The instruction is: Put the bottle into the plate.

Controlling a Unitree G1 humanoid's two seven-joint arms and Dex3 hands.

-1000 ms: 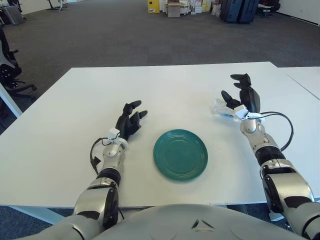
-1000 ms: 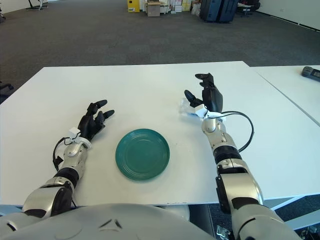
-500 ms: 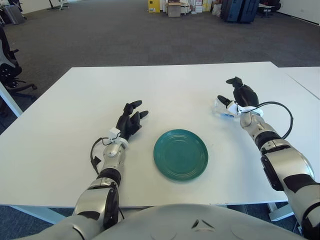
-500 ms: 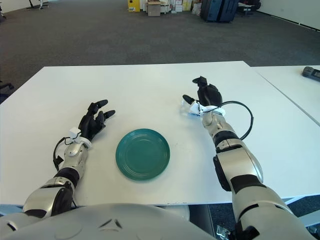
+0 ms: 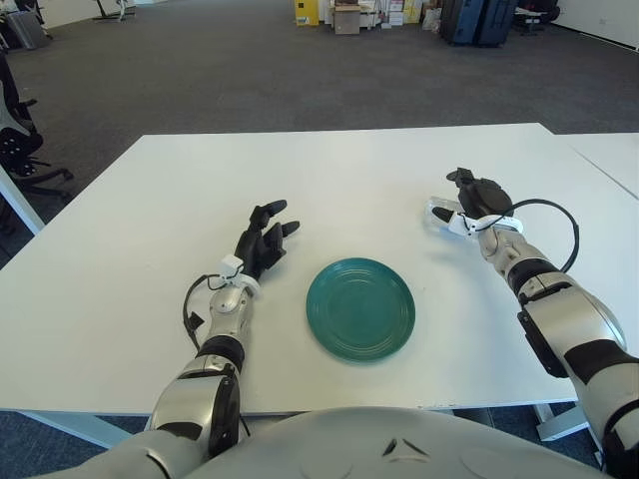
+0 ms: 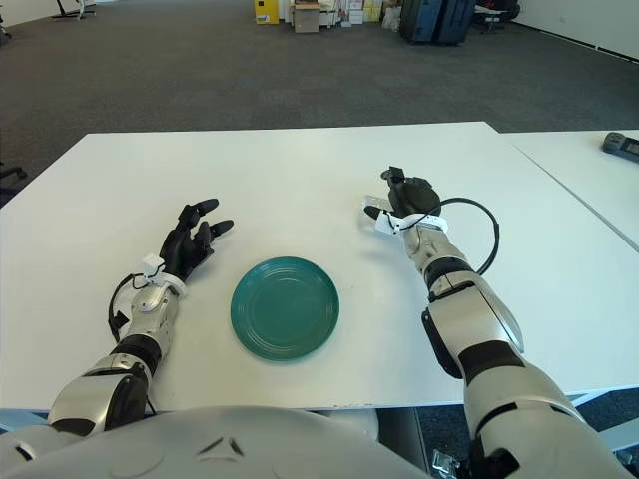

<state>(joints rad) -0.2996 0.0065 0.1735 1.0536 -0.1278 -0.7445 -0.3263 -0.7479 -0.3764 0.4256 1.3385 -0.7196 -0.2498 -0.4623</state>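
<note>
A clear plastic bottle [image 5: 438, 212] lies on its side on the white table [image 5: 339, 180], to the right of and beyond the green plate [image 5: 360, 307]. My right hand [image 5: 465, 200] is low over the bottle's right end. Its fingers [image 5: 458, 178] arch over the far side and its thumb sits on the near side, still spread around the bottle. My left hand [image 5: 264, 236] shows to the left of the plate with relaxed, spread fingers and holds nothing. The plate holds nothing.
A second white table [image 5: 609, 160] adjoins on the right, with a dark object [image 6: 621, 145] on it. Beyond the table is grey carpet, with boxes and cases [image 5: 399, 15] far back. An office chair [image 5: 15, 140] stands at the left.
My right hand has come down from above the bottle and tipped forward, so its fingers now straddle the bottle. The bottle, the plate and my left hand have barely moved.
</note>
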